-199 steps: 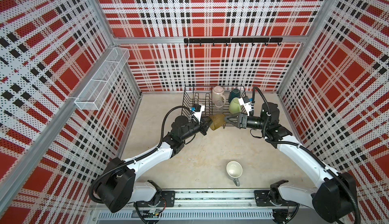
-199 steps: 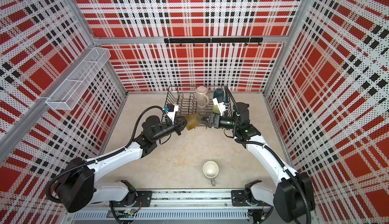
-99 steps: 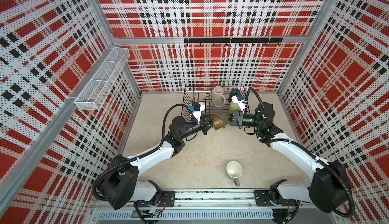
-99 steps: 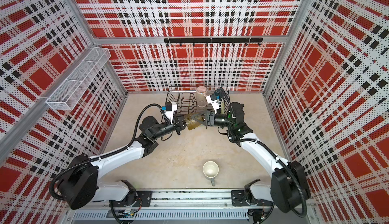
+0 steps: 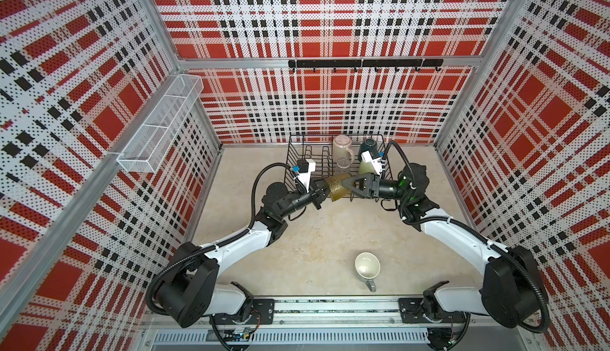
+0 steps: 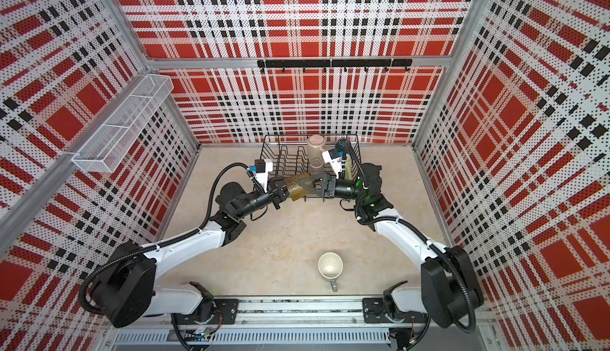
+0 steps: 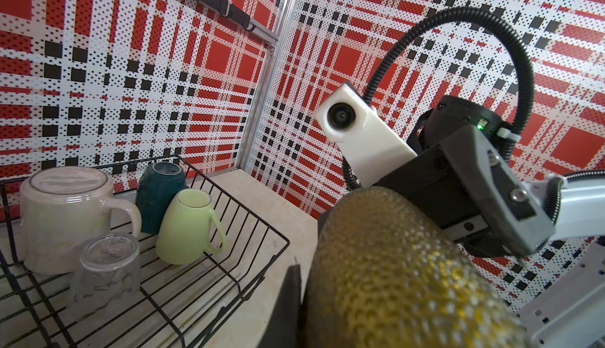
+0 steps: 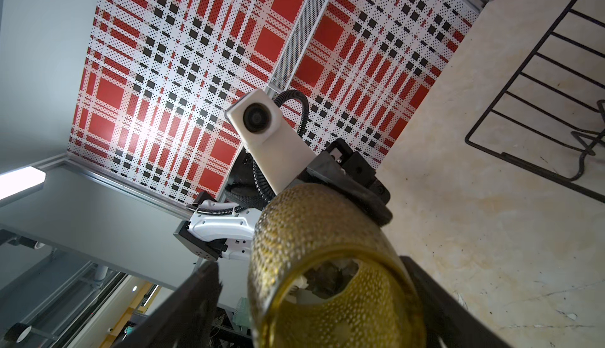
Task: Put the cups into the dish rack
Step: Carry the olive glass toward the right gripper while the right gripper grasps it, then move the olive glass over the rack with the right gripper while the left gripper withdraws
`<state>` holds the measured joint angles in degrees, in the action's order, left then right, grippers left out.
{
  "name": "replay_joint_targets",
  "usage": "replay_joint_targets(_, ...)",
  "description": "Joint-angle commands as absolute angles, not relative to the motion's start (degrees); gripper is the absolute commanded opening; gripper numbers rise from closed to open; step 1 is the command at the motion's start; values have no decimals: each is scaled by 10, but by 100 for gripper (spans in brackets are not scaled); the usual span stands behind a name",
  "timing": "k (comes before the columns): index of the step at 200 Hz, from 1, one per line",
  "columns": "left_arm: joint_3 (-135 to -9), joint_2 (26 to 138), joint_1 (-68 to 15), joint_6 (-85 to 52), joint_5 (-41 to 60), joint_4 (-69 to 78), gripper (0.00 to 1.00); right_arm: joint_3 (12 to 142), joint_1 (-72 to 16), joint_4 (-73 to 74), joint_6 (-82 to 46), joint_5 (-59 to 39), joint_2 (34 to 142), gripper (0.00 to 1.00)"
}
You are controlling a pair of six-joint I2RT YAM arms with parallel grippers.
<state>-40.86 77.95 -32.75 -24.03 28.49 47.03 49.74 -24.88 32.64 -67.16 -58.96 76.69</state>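
Note:
An amber tumbler hangs on its side just in front of the dish rack. My left gripper is shut on its mouth end; one finger shows beside the tumbler. My right gripper straddles the base end, open, with a gap at one finger. In the rack stand an upturned pale pink mug, a dark teal mug, a light green mug and a clear glass. A mug with a cream inside and a grey handle sits upright on the table in front.
A long white mesh basket hangs on the left wall. A black hook rail runs along the back wall. The plaid walls close in the table on three sides, and the rack stands against the back wall.
My right gripper has moved left from beside the tumbler to around its base end, its jaws narrowing a little. The left gripper has kept its hold and shifted slightly.

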Motion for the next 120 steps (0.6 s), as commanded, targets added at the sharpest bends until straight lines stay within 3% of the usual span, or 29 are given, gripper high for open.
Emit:
replay_joint_targets(1, -404, 774, -323, -238, 283, 484, 3, 497, -268, 354, -673, -604, 777, 84)
replay_joint_targets(42, -405, 781, -324, -244, 286, 485, 4, 486, -274, 428, -721, -609, 797, 68)
replay_joint_targets(59, -404, 780, -324, -244, 285, 485, 10, 487, -273, 426, -716, -608, 798, 61)
replay_joint_targets(93, -393, 771, -312, -248, 273, 484, 48, 494, -267, 395, -687, -601, 800, 59)
replay_joint_targets(120, -373, 750, -289, -247, 249, 475, 56, 511, -235, 323, -628, -599, 802, 59)
